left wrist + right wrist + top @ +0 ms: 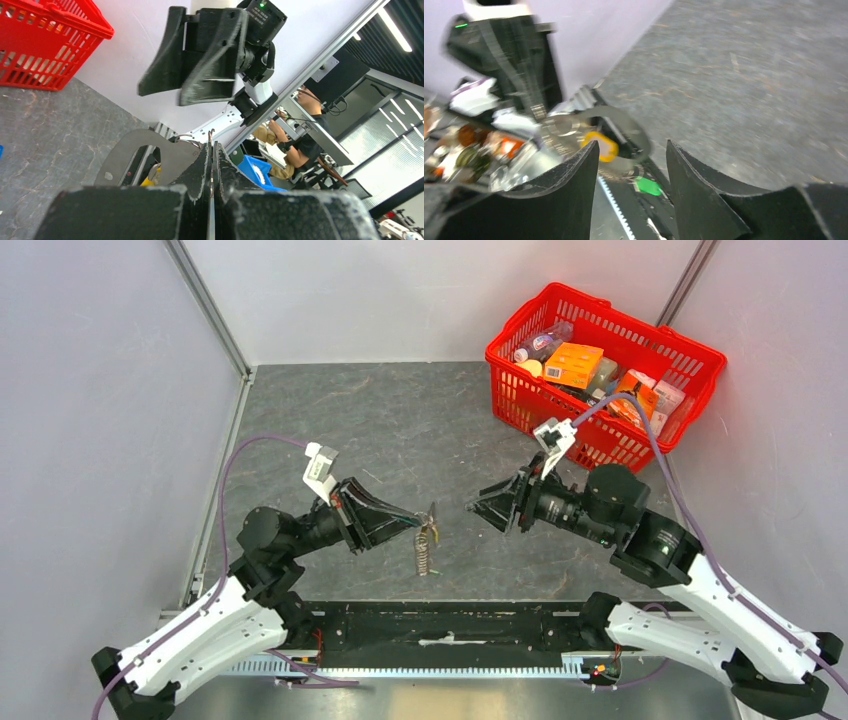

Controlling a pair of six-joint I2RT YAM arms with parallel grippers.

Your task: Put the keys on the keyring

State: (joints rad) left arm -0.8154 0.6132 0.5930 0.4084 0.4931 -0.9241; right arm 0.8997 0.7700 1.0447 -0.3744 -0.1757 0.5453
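1. Arms first: two, the left arm (200, 630) and the right arm (720, 590).
2. Two grippers as well: left gripper (420, 525), right gripper (472, 508).
3. One red basket (515, 390), its contents too jumbled to count.
4. One keyring (426, 545), and on it one yellow tag (600, 146) and one green tag (647, 186).

A robotics lab: white-panelled test booth (100, 390) on aluminium posts (212, 312), people (306, 149) seated beyond it.
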